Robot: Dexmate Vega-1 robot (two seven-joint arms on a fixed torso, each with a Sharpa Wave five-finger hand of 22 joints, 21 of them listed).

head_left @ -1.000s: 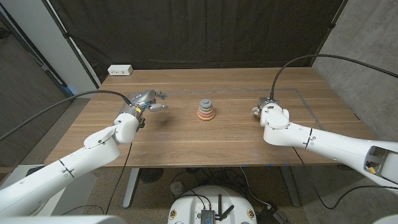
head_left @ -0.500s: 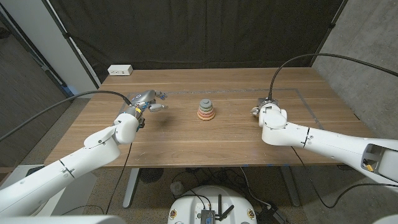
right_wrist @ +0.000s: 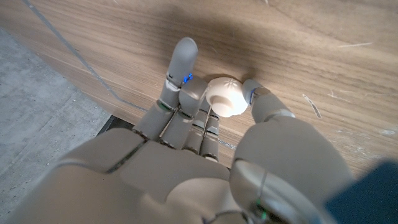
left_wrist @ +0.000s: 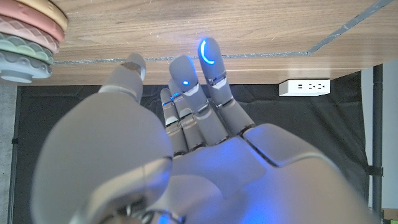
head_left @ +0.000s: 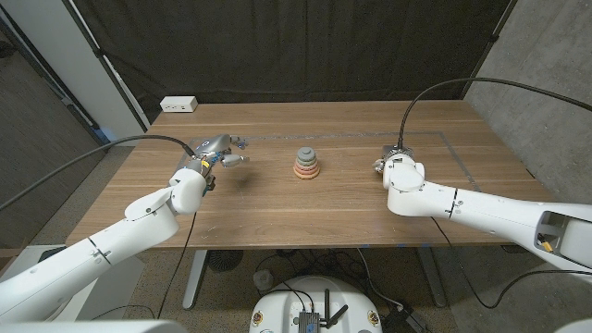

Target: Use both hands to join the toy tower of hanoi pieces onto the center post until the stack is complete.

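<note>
The right hand [right_wrist: 205,124] has a small cream cap piece [right_wrist: 226,97] between thumb and fingers, not yet gripped, on the wooden table [head_left: 277,208]. The ring stack [head_left: 306,164] stands between both hands, well apart from each. The left hand [head_left: 220,152] is released, fingers spread, grasping nothing.

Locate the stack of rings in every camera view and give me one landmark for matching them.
Head view: the ring stack stands mid-table, between the two hands.
Left wrist view: its rings sit at the picture's upper-left corner, beyond the left hand.
Right wrist view: not in it.
Shared landmark: the white power strip at the table's far edge, in the head and left wrist views.
</note>
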